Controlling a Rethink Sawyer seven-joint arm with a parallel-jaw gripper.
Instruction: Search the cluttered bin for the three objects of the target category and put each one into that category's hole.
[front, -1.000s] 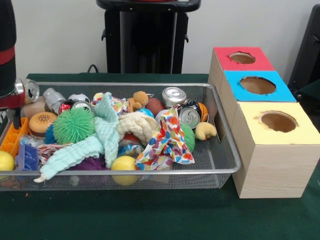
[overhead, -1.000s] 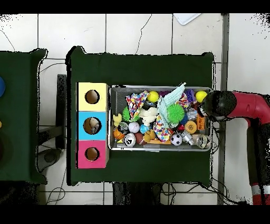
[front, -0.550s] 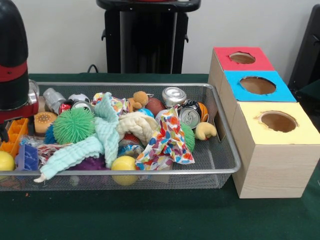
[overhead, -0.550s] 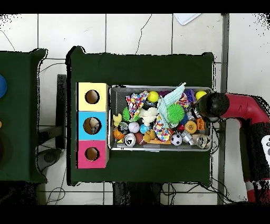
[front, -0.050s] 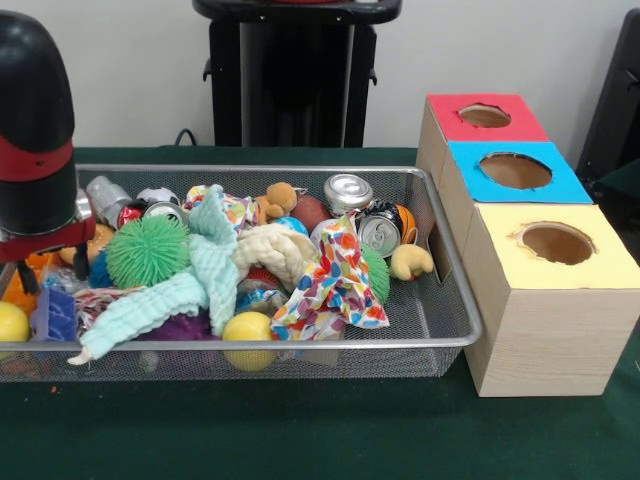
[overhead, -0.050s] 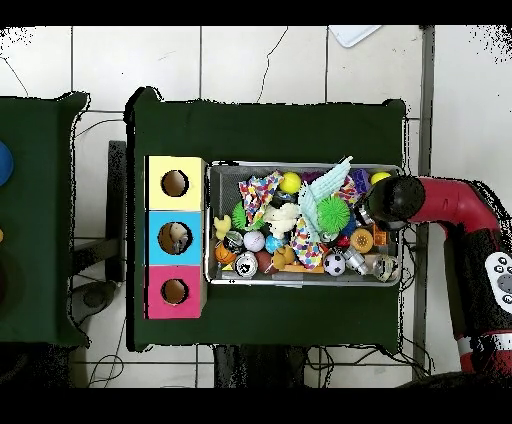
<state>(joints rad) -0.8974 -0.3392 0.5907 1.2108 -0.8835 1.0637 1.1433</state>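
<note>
While my arm (front, -0.050s: 35, 130) hangs over the left end of the wire mesh bin (front, -0.050s: 455, 300) in the front view, the gripper shows below its black and red body, so I can tell that the pincer is apart. From overhead, the arm (overhead, -0.050s: 440, 200) reaches in over the bin's right end, above the clutter there.

Inside the bin I'm seeing a green spiky ball (front, -0.050s: 147, 250) just beside the arm, a mint knitted cloth (front, -0.050s: 195, 275) draped across the middle, a cream rope knot (front, -0.050s: 275, 250), a colourful patterned cloth (front, -0.050s: 335, 280) and a yellow ball (front, -0.050s: 248, 328) against the near wall. Cans are scattered about: one silver can (front, -0.050s: 348, 192) stands at the far wall, another can (front, -0.050s: 380, 235) lies tilted beside an orange ball (front, -0.050s: 405, 222).

Next to the bin sit three boxes in a row, with the red hole (front, -0.050s: 485, 116), blue hole (front, -0.050s: 515, 170) and yellow hole (front, -0.050s: 556, 243). Overhead, something pale shows inside the blue hole (overhead, -0.050s: 176, 237).
</note>
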